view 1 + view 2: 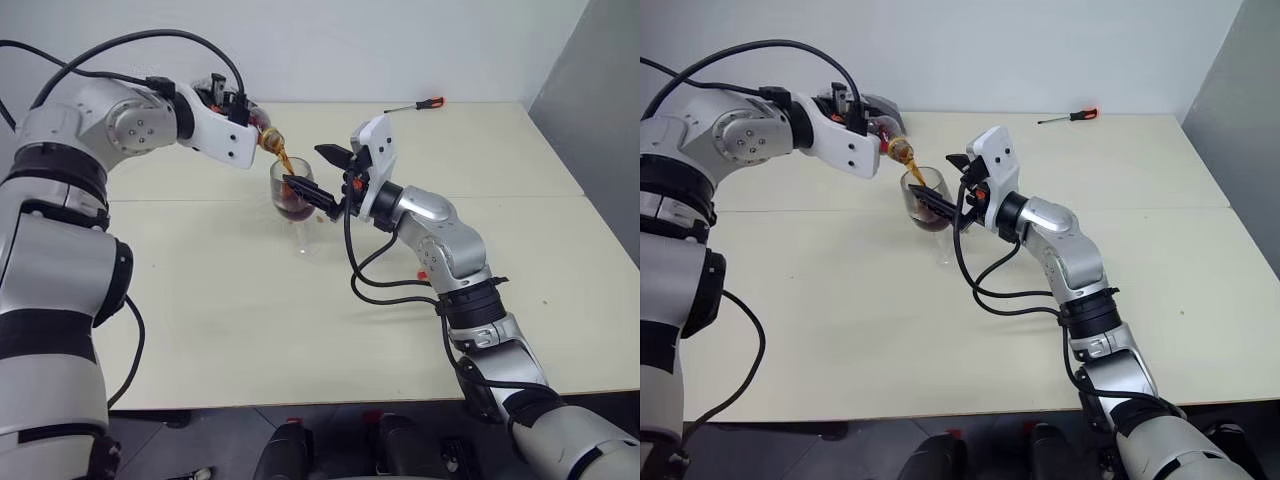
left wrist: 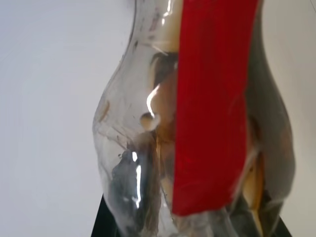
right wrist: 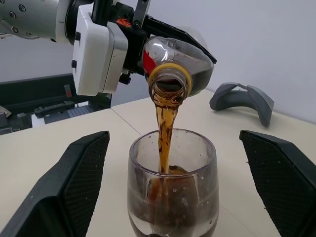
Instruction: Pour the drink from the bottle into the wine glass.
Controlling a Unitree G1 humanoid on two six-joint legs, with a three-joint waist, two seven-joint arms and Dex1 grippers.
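Observation:
My left gripper [image 1: 247, 112] is shut on the bottle [image 1: 263, 129], which is tipped mouth-down over the wine glass [image 1: 293, 196]. The bottle [image 3: 177, 59] is clear, with a red strip and a yellow ring at its uncapped mouth. A thin stream of the drink [image 3: 165, 126], dark reddish-brown, falls from the mouth into the glass bowl [image 3: 173, 187], which is partly filled. The glass stands upright on the table. My right gripper [image 1: 322, 175] is open around the bowl, its black fingers [image 3: 74, 182] on either side and apart from the glass. Up close, the bottle [image 2: 197, 123] shows little liquid left.
A red-handled screwdriver [image 1: 416, 105] lies at the far edge of the cream table [image 1: 300, 330]. A grey curved piece [image 3: 242, 98] rests on the table beyond the glass. Cables hang from both arms.

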